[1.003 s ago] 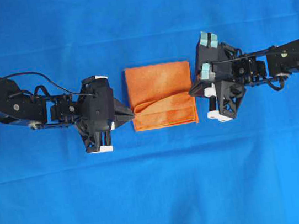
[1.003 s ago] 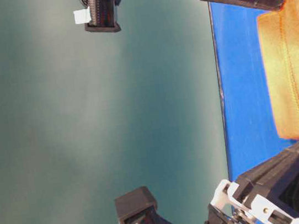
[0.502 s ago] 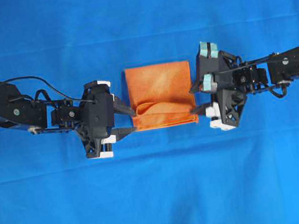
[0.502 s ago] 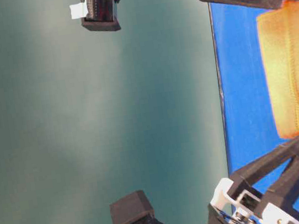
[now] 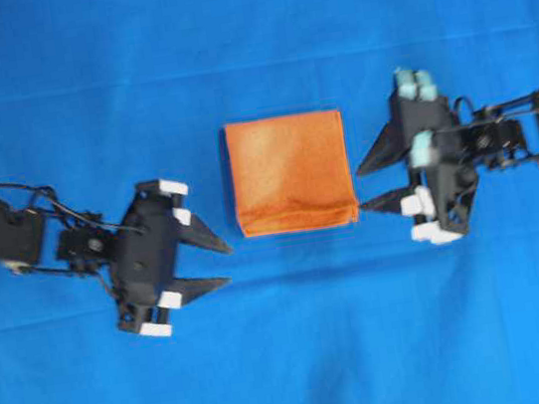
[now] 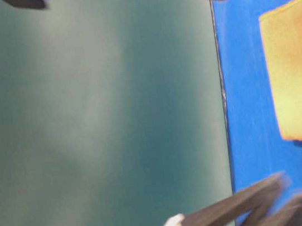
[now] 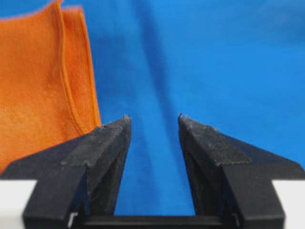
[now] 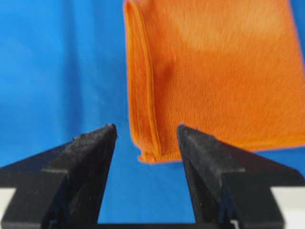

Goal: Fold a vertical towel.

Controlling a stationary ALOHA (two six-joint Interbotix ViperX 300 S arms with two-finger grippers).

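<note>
From my overhead camera I see a worktop covered by a blue cloth (image 5: 292,360) that fills the whole view. No containers are visible.

On the left, my left arm reaches in from the frame edge, angled slightly down. Its left tool (image 5: 215,267) points toward the centre, with its 2 black fingers spread apart and nothing between them. It hovers just beside the lower left corner of the towel, not touching it. In the left wrist view the same fingers (image 7: 102,143) stand parted over bare blue cloth, and the towel's hemmed edge (image 7: 43,81) sits up and to the left of them.

In the centre lies the towel (image 5: 290,172), a small bright orange cloth, folded into a near-square and flat on the blue cloth. A soft crease runs along its lower part. In the table-level view, which is turned on its side and blurred, the towel (image 6: 294,70) shows as an orange slab on the blue surface against a dark green backdrop (image 6: 96,120).

On the right, my right arm comes in from the right edge. Its right tool (image 5: 365,187) faces the towel's right side with the fingers wide apart, close to the edge and holding nothing. The right wrist view shows the parted fingers (image 8: 90,152) framing the towel's near corner (image 8: 147,155).
</note>
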